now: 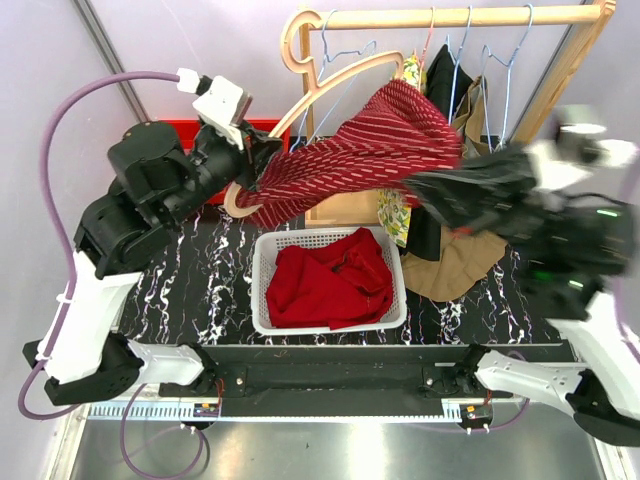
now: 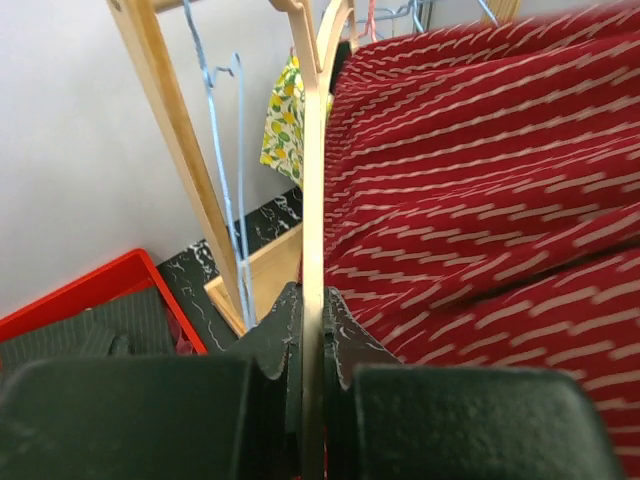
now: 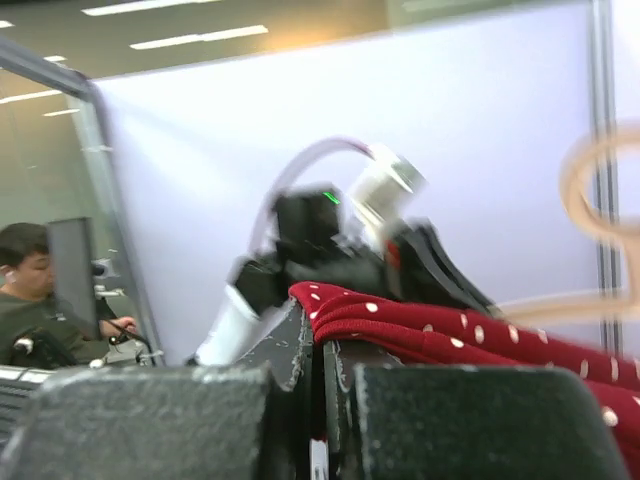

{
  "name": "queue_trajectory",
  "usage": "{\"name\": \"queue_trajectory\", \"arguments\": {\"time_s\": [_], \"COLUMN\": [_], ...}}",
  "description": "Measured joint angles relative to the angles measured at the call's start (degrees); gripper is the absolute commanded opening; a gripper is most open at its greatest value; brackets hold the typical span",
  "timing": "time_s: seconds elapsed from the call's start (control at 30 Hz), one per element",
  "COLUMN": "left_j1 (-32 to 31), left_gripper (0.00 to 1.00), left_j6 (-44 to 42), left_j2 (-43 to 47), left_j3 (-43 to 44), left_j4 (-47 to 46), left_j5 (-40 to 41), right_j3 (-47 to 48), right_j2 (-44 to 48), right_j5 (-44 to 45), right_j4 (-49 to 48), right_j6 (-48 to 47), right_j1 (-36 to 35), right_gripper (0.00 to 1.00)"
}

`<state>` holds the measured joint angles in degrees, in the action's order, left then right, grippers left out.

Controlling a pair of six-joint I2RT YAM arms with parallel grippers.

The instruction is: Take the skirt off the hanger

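The red skirt [image 1: 370, 145] with thin white dashes hangs over a wooden hanger [image 1: 335, 82], stretched between both arms above the basket. My left gripper [image 1: 256, 160] is shut on the hanger's lower left end; in the left wrist view the wooden bar [image 2: 313, 200] runs straight between the jaws of this gripper [image 2: 314, 330], with the skirt [image 2: 480, 200] to its right. My right gripper [image 1: 418, 187], blurred, is shut on the skirt's right edge. In the right wrist view a red fold [image 3: 400, 325] is pinched at the gripper [image 3: 322, 345].
A white basket [image 1: 262, 290] holding a plain red cloth [image 1: 330, 280] sits below the skirt. A wooden rack [image 1: 450, 17] at the back carries wire hangers and other garments. A tan garment [image 1: 455, 265] lies right of the basket. A red tray [image 1: 185, 128] is back left.
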<state>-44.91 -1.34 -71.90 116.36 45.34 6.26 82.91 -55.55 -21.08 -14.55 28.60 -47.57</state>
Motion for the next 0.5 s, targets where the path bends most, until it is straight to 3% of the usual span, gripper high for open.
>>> {"name": "queue_trajectory", "arguments": {"time_s": [0.2, 0.5], "left_j1": [-0.04, 0.07], "left_gripper": [0.00, 0.00], "left_j6": [0.37, 0.35], "left_j2": [-1.27, -2.49], "left_j3": [-0.61, -0.74], "left_j4": [-1.99, -2.60], "left_j5": [0.20, 1.99], "right_j3": [11.13, 11.15], "right_j2": [5.07, 8.98], "right_j5": [-3.61, -3.08], "right_j4": [8.90, 19.56], "right_j6": [-2.80, -7.56], "right_j1": [0.02, 0.02], "right_gripper": [0.00, 0.00]}}
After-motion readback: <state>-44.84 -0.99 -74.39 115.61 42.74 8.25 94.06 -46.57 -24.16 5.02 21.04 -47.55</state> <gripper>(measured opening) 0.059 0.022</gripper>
